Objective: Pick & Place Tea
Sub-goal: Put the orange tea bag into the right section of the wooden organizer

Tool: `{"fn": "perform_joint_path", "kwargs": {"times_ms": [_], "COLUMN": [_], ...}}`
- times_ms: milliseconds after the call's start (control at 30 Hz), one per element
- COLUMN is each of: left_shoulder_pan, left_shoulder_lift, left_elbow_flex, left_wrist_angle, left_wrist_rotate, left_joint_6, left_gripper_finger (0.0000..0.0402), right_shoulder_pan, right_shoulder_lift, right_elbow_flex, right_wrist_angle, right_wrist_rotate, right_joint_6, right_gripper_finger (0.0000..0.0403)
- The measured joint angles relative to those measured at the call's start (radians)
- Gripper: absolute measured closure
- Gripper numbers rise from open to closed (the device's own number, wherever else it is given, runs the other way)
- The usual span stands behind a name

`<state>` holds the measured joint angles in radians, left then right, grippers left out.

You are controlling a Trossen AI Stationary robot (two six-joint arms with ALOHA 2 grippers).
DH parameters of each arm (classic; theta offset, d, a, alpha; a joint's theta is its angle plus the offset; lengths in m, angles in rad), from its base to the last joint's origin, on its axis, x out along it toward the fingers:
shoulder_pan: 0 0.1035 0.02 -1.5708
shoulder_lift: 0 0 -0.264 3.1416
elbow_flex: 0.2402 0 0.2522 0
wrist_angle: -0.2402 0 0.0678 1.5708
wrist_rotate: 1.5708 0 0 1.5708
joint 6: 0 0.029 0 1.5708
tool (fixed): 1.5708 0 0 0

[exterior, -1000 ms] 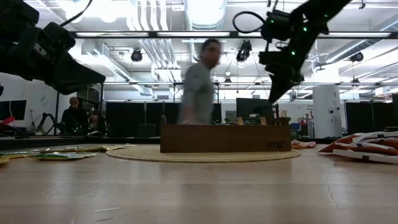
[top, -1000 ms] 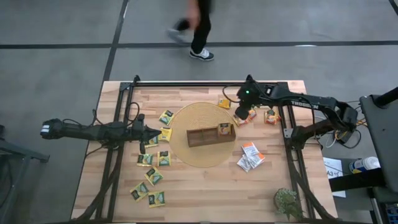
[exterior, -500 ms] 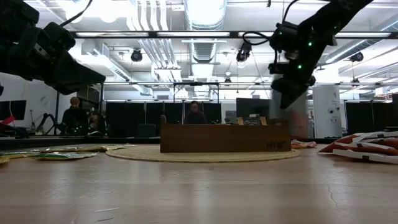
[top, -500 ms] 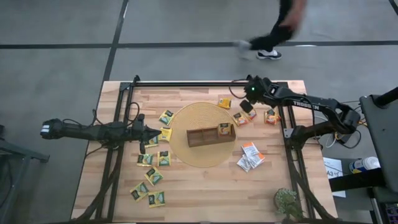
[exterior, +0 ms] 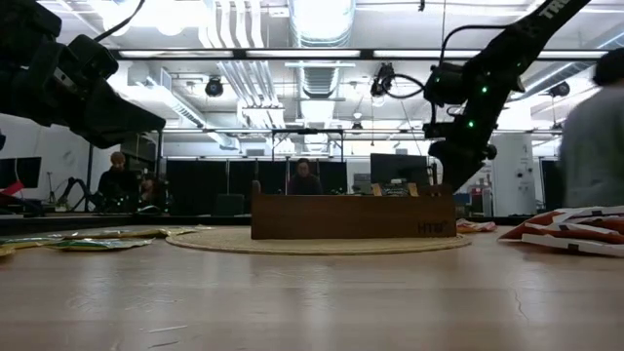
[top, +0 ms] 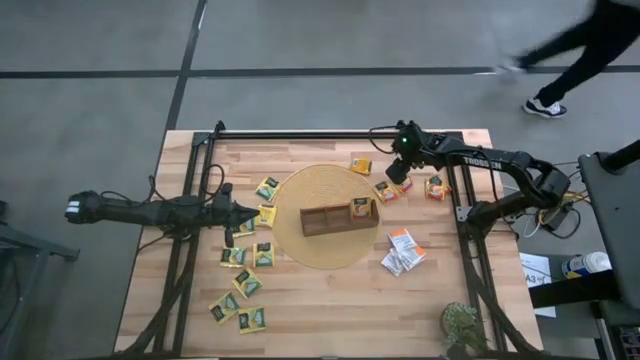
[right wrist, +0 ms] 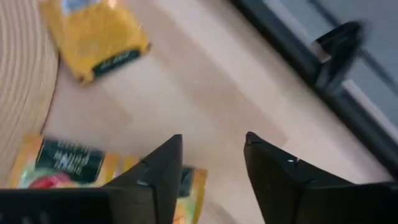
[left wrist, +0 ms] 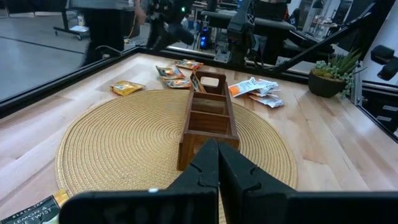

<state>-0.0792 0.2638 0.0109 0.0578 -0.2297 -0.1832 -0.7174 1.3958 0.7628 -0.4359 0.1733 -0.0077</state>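
Observation:
The tea is many small flat packets lying on the table. Several yellow-green ones (top: 250,255) lie at the left, orange ones (top: 385,190) at the far right, white-and-orange ones (top: 403,247) at the right. One orange packet (top: 361,207) lies in the right compartment of the wooden tray (top: 325,220). My right gripper (top: 397,171) hangs open and empty above the orange packets (right wrist: 68,165), fingers pointing down. My left gripper (top: 255,211) is shut and empty at the woven mat's left edge, pointing at the tray (left wrist: 208,118).
The tray stands on a round woven mat (top: 300,250) at the table's middle. Black frame rails (top: 462,215) run along the table's sides and far edge. A small plant (top: 462,325) stands at the near right corner. A person walks past beyond the far edge.
My right gripper has gone from beside the tray's right end toward the table's far right and come down over the orange packets. The person behind the table has walked off to the right.

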Motion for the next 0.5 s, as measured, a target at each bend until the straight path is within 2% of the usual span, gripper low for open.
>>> {"fn": "perform_joint_path", "kwargs": {"times_ms": [200,500], "left_shoulder_pan": [0.0,0.0], "left_shoulder_lift": [0.0,0.0], "left_elbow_flex": [0.0,0.0], "left_wrist_angle": [0.0,0.0], "left_wrist_rotate": [0.0,0.0], "left_joint_6": [0.0,0.0], "left_gripper_finger": [0.0402,0.0402], "right_shoulder_pan": [0.0,-0.015], "right_shoulder_lift": [0.061,0.118], "right_elbow_flex": [0.0,0.0], "right_wrist_angle": [-0.036,-0.032], "right_wrist_rotate": [0.004,-0.044], "right_joint_6": [-0.098,-0.107], "right_gripper_finger": [0.0208,0.0224]}}
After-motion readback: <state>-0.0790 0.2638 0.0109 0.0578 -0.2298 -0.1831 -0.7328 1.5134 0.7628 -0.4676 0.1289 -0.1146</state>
